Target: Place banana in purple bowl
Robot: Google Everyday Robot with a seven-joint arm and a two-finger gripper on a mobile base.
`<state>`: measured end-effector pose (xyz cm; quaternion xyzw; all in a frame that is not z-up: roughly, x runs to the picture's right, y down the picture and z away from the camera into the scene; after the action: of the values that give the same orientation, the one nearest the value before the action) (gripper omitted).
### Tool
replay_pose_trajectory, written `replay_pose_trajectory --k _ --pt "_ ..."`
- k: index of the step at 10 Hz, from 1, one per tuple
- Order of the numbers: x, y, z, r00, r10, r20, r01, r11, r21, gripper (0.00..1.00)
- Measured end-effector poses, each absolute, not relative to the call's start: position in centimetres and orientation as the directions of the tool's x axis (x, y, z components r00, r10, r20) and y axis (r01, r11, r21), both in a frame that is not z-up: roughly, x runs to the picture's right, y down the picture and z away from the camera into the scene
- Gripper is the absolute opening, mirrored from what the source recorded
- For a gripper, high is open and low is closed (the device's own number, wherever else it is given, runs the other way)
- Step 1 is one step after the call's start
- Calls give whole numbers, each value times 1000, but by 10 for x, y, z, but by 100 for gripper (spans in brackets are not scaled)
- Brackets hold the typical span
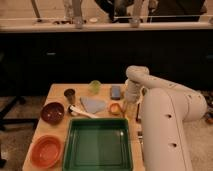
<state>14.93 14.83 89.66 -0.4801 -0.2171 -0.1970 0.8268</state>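
- one white arm reaches in from the right, bends high over the far right corner of the wooden table (56, 93) and drops straight down.
- its gripper (130, 106) hangs low at the right edge of the table, just right of a round orange fruit (115, 108).
- the gripper is partly open and closing; whether it is pinching something, i cannot tell; the wrist hides it.
- the banana (127, 111) shows only as a pale yellowish bit right at the gripper's tip, beside the orange fruit; i cannot tell if it is touched or gripped.
- the purple bowl (52, 112) sits at the left side of the table, well apart from the gripper, upright, with nothing to see inside it.
- an orange bowl (46, 151) sits near the left front corner, nearer than the purple bowl.
- a green tray (97, 122) fills the near middle of the table, just right of the orange bowl.
- a white utensil (85, 113) lies slanted between the purple bowl and the tray's far rim.
- a blue-grey cloth (93, 104) lies in the middle, just beyond the utensil.
- a dark cup (70, 95) stands far left of the cloth, and a pale green cup (95, 86) stands at the far edge.
- a small blue-grey block (115, 91) lies far right, beside the arm's lower link.
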Motion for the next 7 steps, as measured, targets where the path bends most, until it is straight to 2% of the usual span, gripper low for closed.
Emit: replay_pose_trajectory --k 1,3,7 --pt "149 148 896 827 -118 550 536 461 -707 18" --pt "147 146 892 823 -122 555 542 462 -702 3" --pt "144 143 884 815 -137 563 555 464 -690 0"
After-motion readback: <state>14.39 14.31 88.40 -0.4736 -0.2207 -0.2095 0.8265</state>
